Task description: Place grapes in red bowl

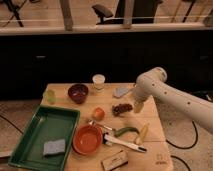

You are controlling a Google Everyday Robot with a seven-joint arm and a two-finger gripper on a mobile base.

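Observation:
The grapes (121, 108), a small dark reddish-purple bunch, lie on the wooden table (155, 150) right of centre. The red bowl (87, 139) sits empty at the table's front, beside the green tray. An orange fruit (98, 113) lies between the bowl and the grapes. My gripper (137, 106), at the end of the white arm coming in from the right, hangs just to the right of the grapes, well above the table top.
A green tray (30, 145) with a blue sponge (54, 147) is at the front left. A dark bowl (78, 92), a white cup (99, 81), a green item (49, 95), a grey packet (121, 92), a green pepper (125, 131), a banana (143, 133), a brush (122, 143) and a box (114, 160) crowd the table.

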